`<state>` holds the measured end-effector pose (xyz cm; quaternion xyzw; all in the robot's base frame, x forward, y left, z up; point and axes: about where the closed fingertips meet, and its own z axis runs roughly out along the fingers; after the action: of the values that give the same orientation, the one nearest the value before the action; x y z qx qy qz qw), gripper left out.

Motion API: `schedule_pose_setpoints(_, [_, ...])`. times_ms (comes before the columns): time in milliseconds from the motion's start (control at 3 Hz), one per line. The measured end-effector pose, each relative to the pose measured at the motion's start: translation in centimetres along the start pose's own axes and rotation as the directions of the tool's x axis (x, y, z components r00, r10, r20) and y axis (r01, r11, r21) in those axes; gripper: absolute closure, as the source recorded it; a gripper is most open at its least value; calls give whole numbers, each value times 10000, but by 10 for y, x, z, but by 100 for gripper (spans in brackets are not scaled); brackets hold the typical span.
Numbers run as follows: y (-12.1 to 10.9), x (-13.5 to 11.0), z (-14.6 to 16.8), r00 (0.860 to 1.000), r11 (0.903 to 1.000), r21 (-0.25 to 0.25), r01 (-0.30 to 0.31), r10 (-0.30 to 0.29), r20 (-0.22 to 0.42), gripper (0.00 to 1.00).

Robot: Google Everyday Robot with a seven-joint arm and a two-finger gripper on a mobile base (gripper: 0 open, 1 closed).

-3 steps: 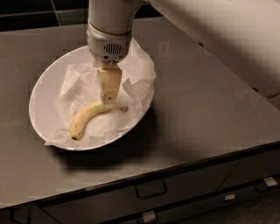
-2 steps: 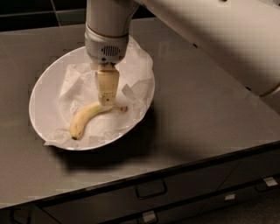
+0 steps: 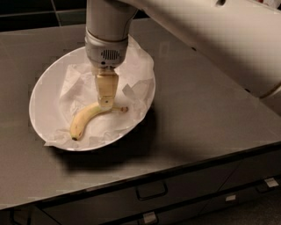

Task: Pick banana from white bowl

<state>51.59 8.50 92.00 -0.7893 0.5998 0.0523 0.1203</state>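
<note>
The small yellow banana lies in the wide white bowl on its crumpled white paper lining, dark tip toward the lower left and stem end pointing right. My gripper hangs straight down from the arm's grey wrist. Its tip sits at the banana's upper right part, near the stem, and it hides that part of the banana.
The bowl stands on a grey countertop. Drawers with handles run below the front edge. A dark tiled wall runs along the back. The large white arm crosses the upper right.
My gripper has come down a little and slightly left onto the banana's stem end. The banana and the bowl have not moved.
</note>
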Motion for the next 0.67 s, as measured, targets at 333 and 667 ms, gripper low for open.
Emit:
schedule_pose_setpoints(333, [1,2,6,10000,10000,-27,-79,79,-20,33])
schedule_pose_setpoints(667, [1,1,6,10000,10000,-26,-79,79,-19,29])
